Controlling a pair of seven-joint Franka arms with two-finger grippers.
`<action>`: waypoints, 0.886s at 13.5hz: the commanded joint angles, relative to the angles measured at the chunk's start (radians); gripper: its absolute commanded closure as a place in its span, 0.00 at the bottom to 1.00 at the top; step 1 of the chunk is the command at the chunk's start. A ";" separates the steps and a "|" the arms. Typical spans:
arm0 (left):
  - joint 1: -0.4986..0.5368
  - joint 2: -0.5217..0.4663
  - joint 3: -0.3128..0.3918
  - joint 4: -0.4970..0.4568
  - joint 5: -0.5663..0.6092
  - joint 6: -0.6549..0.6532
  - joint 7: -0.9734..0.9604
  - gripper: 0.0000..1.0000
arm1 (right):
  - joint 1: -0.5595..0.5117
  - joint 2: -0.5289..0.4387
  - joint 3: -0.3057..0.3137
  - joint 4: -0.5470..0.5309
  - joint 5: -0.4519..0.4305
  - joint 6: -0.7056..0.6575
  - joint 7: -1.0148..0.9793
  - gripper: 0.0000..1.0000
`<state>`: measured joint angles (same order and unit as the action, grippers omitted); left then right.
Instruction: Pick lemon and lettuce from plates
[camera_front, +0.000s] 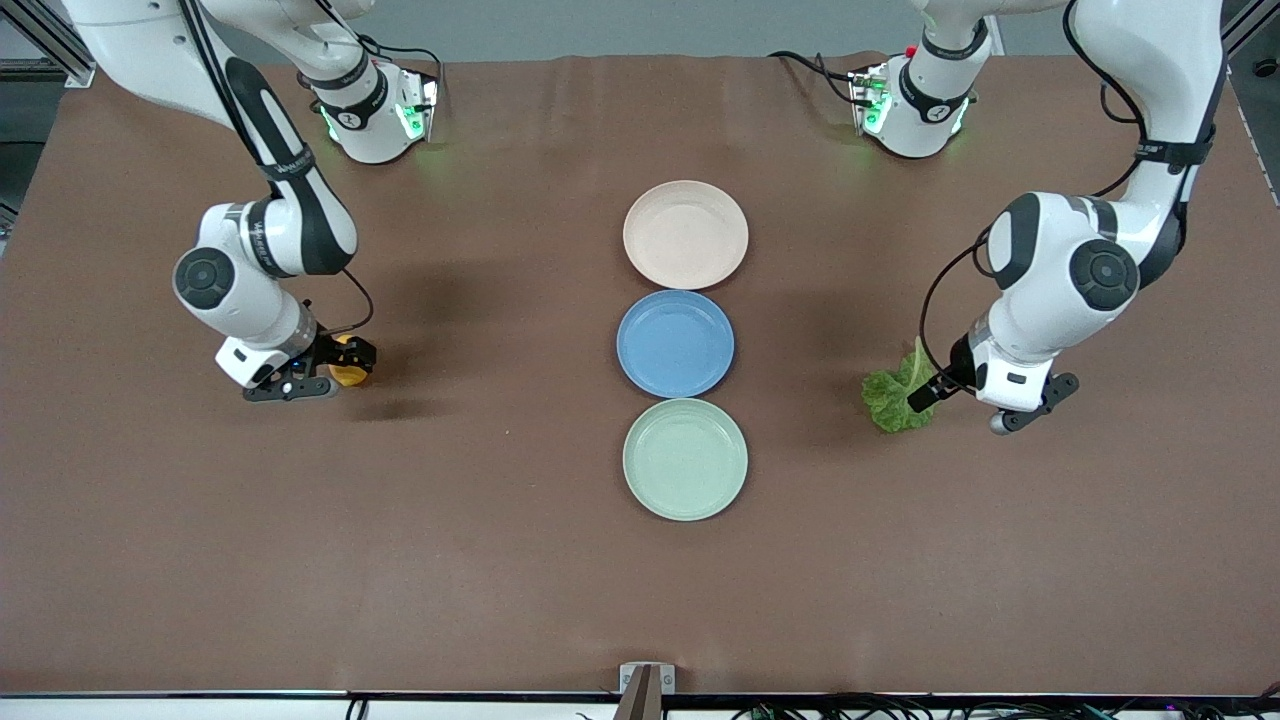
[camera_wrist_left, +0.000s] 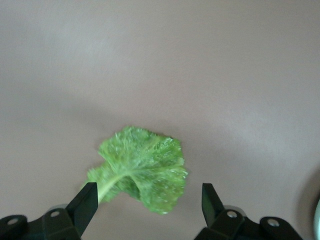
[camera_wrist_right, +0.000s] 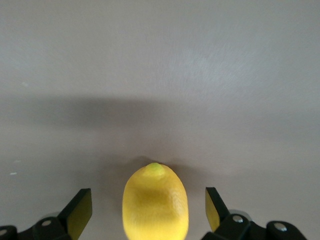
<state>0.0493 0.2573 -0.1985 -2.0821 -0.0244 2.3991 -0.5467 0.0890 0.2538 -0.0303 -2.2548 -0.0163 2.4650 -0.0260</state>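
Note:
The lemon (camera_front: 352, 376) lies on the brown table toward the right arm's end, off the plates. My right gripper (camera_front: 335, 372) is low around it, open, with the lemon (camera_wrist_right: 155, 202) between the fingers and a gap on each side. The lettuce (camera_front: 890, 400) lies on the table toward the left arm's end. My left gripper (camera_front: 960, 410) is open well above it; in the left wrist view the lettuce (camera_wrist_left: 142, 170) lies between the spread fingers, its stem close to one finger (camera_wrist_left: 85, 202). The beige-pink plate (camera_front: 685, 235) and the mint green plate (camera_front: 685, 459) are bare.
A blue plate (camera_front: 675, 343), also bare, sits between the two other plates in a row down the middle of the table. The arms' bases (camera_front: 375, 110) (camera_front: 915, 105) stand along the table's edge farthest from the front camera.

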 joint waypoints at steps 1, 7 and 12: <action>0.032 -0.023 -0.009 0.028 0.000 -0.034 0.213 0.08 | -0.018 -0.022 0.009 0.174 0.021 -0.243 -0.026 0.00; 0.082 -0.099 -0.002 0.089 0.000 -0.237 0.347 0.04 | -0.046 -0.022 0.006 0.515 0.007 -0.693 -0.029 0.00; 0.122 -0.269 0.001 0.129 -0.006 -0.432 0.396 0.00 | -0.087 -0.021 0.004 0.733 -0.004 -0.899 -0.031 0.00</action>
<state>0.1510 0.0652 -0.1928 -1.9625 -0.0244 2.0567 -0.1740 0.0265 0.2200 -0.0368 -1.5860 -0.0167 1.6133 -0.0423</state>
